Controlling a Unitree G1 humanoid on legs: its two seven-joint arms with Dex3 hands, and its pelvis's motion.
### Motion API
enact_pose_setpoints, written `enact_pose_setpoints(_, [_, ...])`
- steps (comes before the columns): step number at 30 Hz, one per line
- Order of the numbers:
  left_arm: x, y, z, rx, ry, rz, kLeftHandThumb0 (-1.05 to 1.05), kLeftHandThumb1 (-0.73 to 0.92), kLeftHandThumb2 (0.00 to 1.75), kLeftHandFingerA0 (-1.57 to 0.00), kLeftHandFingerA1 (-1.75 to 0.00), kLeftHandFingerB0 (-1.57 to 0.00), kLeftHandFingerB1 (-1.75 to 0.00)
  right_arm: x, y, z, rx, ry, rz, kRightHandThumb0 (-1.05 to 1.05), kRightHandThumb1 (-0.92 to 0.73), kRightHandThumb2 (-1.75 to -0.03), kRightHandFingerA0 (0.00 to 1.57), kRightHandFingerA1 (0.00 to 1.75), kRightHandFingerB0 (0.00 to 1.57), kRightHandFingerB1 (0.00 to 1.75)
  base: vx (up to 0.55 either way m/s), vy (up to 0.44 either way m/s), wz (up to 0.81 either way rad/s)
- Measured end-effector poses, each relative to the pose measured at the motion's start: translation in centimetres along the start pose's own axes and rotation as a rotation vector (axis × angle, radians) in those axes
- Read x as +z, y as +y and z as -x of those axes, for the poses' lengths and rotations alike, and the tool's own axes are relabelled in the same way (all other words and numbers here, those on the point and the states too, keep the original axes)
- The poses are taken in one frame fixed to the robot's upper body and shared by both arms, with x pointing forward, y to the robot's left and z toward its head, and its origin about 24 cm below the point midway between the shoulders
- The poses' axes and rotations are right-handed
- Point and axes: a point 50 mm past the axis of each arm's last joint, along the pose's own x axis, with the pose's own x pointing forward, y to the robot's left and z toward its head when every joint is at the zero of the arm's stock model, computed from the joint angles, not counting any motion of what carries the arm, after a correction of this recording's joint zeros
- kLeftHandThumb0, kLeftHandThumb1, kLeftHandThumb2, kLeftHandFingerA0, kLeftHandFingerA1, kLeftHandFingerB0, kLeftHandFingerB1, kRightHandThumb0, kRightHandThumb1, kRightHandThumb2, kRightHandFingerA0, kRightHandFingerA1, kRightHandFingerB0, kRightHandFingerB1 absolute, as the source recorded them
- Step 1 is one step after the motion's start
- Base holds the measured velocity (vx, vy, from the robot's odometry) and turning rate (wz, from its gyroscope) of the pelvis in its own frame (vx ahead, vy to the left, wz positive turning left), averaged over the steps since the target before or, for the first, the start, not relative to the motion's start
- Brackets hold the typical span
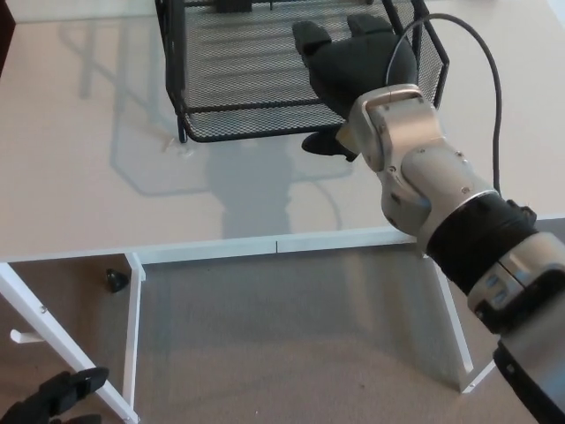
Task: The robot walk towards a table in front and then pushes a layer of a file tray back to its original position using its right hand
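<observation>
We see the right hand (353, 71) pressed against the front rim of the black mesh file tray layer (256, 75), fingers (311, 40) spread apart over the mesh, thumb below the rim; tray sits at the white worktop's (106, 194) far edge

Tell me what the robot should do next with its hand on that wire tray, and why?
Probably keep pushing forward a little more. The right robot hand rests against the front rim of the black mesh tray layer, fingers spread over the edge, and the layer's front edge juts toward the robot on the white table, so it likely isn't fully home.
</observation>
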Motion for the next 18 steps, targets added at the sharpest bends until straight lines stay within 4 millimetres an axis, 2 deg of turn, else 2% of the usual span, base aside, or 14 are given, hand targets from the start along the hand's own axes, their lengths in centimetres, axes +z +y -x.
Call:
enact_pose_setpoints(11, [0.8,0.1,-0.5,0.000,-0.025,-0.002,-0.42,0.63,0.59,-0.30,-0.38,-0.26,-0.32,1.2,0.5,3.9,-0.070,-0.167,-0.117,-0.89,-0.55,-0.90,0.00,0.00,0.00,0.00,0.00,0.000,0.00])
enact_pose_setpoints(12, [0.8,0.1,-0.5,0.000,-0.026,-0.001,-0.41,0.63,0.59,-0.31,-0.39,-0.26,-0.33,1.2,0.5,4.4,-0.071,-0.181,-0.129,-0.83,-0.50,-0.81,0.00,0.00,0.00,0.00,0.00,0.000,0.00])
enact_pose_setpoints(13, [0.8,0.0,-0.5,0.000,-0.026,-0.001,-0.41,0.63,0.59,-0.31,-0.39,-0.26,-0.33,1.2,0.6,4.9,-0.071,-0.193,-0.142,-0.83,-0.50,-0.81,0.00,0.00,0.00,0.00,0.00,0.000,0.00])
enact_pose_setpoints(14, [0.8,0.0,-0.5,0.000,-0.027,-0.001,-0.42,0.63,0.59,-0.31,-0.39,-0.26,-0.33,1.2,0.7,5.4,-0.070,-0.204,-0.153,-0.81,-0.61,-0.59,0.00,0.00,0.00,0.00,0.00,0.000,0.00])
enact_pose_setpoints(18, [0.9,0.0,-0.6,-0.001,-0.029,0.001,-0.42,0.63,0.59,-0.30,-0.39,-0.26,-0.33,0.7,1.0,7.3,-0.073,-0.236,-0.193,-0.81,-0.61,-0.59,0.00,0.00,0.00,0.00,0.00,0.000,0.00])
